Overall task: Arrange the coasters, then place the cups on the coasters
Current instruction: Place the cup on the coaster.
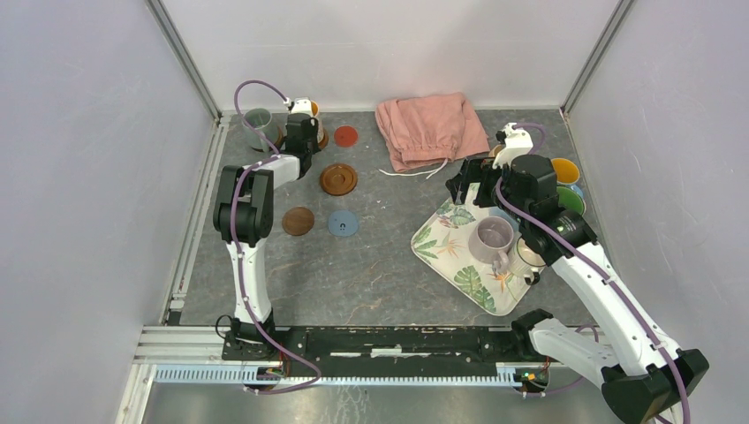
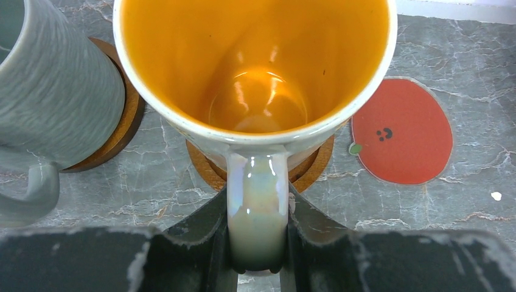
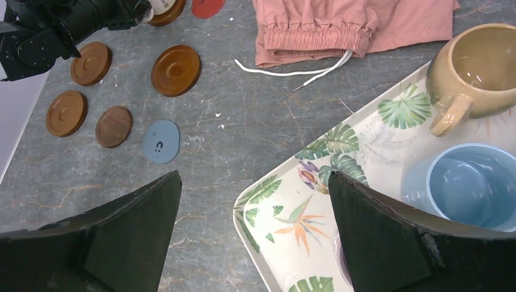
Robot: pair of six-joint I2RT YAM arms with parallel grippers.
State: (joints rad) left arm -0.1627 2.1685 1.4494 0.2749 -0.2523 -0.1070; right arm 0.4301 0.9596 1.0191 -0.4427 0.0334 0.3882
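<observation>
The left arm (image 1: 252,199) is stretched towards the far left corner of the worktop (image 2: 450,55). The left end effector (image 2: 257,246) is clamped on the handle of the orange-inside mug (image 2: 255,73), which is seated on a brown coaster (image 2: 204,169). To its left, a grey-green mug (image 2: 55,91) is set on another brown coaster (image 2: 128,128). A red coaster (image 2: 401,131) lies bare to the right. The right arm (image 1: 601,283) is bent forward over the leaf-patterned tray (image 3: 243,210). The right end effector (image 3: 254,182) is held wide apart with nothing gripped. A beige mug (image 3: 481,73) and a light blue mug (image 3: 468,188) are stood on the tray.
</observation>
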